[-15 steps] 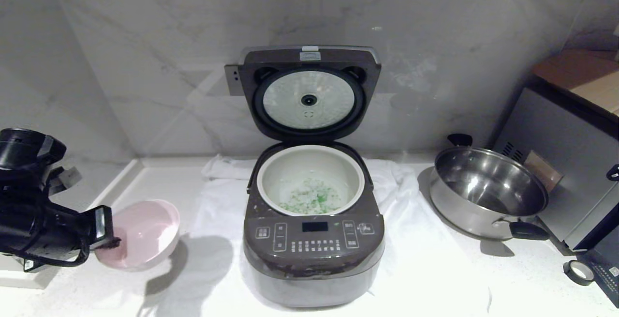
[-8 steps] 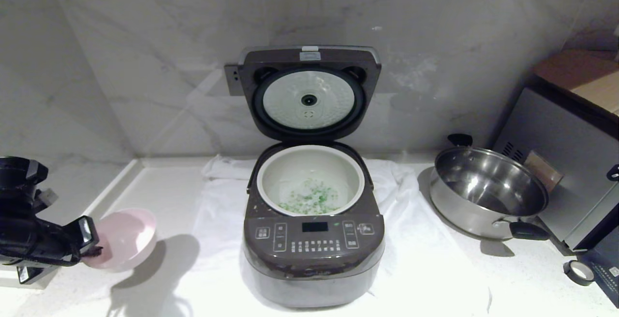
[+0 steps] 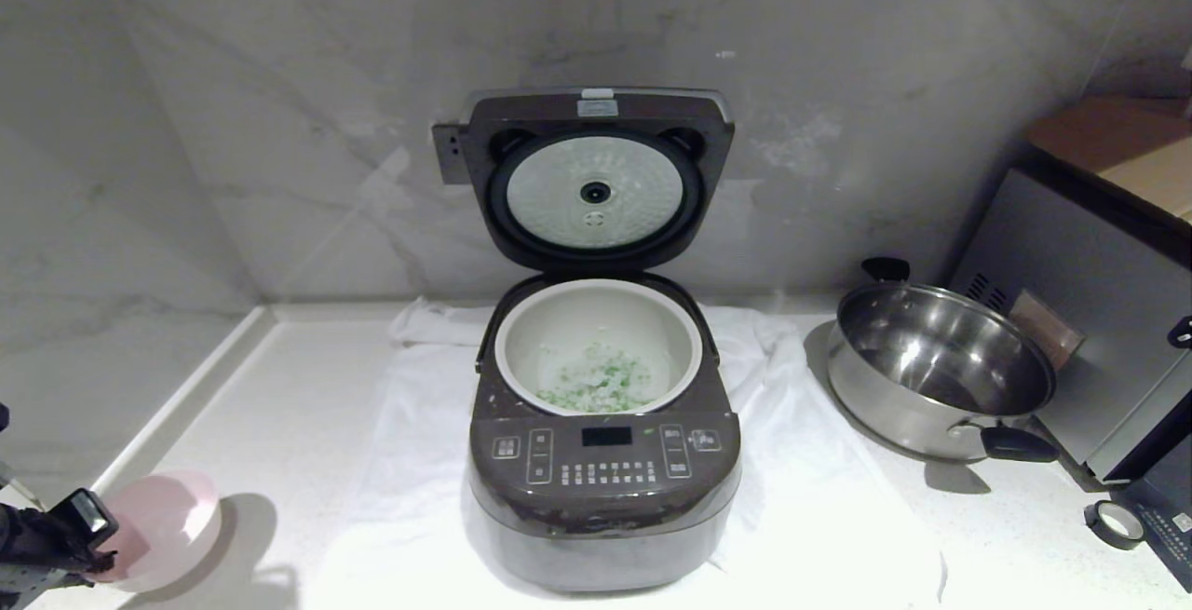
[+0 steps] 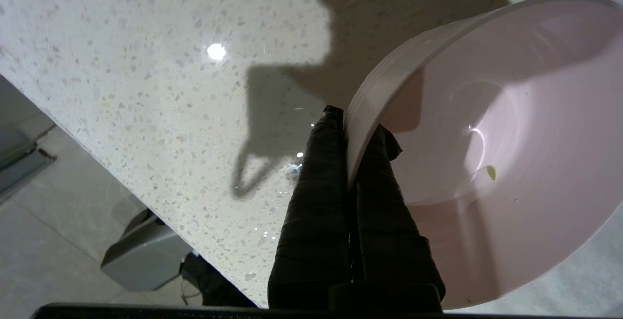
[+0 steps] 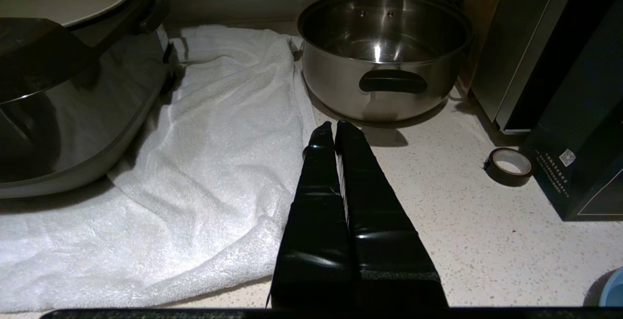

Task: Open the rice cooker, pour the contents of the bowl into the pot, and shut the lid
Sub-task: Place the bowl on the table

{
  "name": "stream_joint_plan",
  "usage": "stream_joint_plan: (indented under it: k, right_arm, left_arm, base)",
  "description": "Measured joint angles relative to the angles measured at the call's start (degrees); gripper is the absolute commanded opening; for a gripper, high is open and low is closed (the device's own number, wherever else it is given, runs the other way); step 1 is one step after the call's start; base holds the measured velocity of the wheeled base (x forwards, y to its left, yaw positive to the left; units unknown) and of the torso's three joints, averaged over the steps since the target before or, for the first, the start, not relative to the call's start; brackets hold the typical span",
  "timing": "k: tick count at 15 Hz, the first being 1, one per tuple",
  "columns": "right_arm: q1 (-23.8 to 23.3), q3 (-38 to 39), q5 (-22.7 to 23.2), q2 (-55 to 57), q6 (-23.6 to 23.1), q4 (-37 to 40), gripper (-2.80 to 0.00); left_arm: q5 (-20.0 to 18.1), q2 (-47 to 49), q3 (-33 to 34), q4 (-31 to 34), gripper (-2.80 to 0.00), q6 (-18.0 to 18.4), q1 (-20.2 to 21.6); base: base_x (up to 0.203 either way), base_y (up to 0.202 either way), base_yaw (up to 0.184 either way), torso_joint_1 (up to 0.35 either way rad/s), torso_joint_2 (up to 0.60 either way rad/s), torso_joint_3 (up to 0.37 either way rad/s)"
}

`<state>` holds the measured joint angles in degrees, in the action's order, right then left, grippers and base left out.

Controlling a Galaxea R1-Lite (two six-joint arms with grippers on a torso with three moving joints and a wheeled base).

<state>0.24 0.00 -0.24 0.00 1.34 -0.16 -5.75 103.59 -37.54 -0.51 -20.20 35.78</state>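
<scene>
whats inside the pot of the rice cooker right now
Loose green pieces mixed with white bits lie on the bottom of the off-white pot. The pot's near wall hides the front part of its floor, so anything lying there cannot be seen.

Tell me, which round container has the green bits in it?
The cooker's pot, the off-white one under the raised lid. The pink bowl in the left pincer shows only one green fleck, and the steel pan has none.

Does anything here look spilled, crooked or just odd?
Nothing is spilled. The rice cooker lid stands open, and the left end effector pinches the tilted pink bowl by its rim; one green bit clings inside.
</scene>
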Motion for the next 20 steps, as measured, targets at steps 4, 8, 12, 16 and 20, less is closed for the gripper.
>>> stream_joint_plan:
  k: [4,8,12,16,20]
  right_arm:
    - [0.0,0.0,-0.02,0.0,0.02,0.02,-2.8]
    - [0.0,0.0,-0.01,0.0,0.02,0.0,-2.8]
    - [0.0,0.0,-0.02,0.0,0.03,0.02,-2.8]
    - [0.0,0.0,-0.01,0.0,0.01,0.0,-2.8]
    - [0.0,0.0,-0.02,0.0,0.03,0.02,-2.8]
  left_arm:
    - [2.17,5.45,0.64,-3.77,-2.8,-0.28,1.09]
    - [3.5,9.82,-0.46,-9.56,-2.8,-3.63,0.44]
    - [6.02,11.22,-3.13,-9.7,-2.8,-7.77,-0.54]
    - [7.06,12.72,-4.1,-9.76,-2.8,-8.0,0.0]
    - [7.62,13.89,-4.27,-9.81,-2.8,-8.08,0.13]
  base:
    - [0.0,0.0,0.0,0.0,0.0,0.0]
    - [0.0,0.0,0.0,0.0,0.0,0.0]
    - [0.0,0.0,0.0,0.0,0.0,0.0]
    - [0.0,0.0,0.0,0.0,0.0,0.0]
    - [0.0,0.0,0.0,0.0,0.0,0.0]
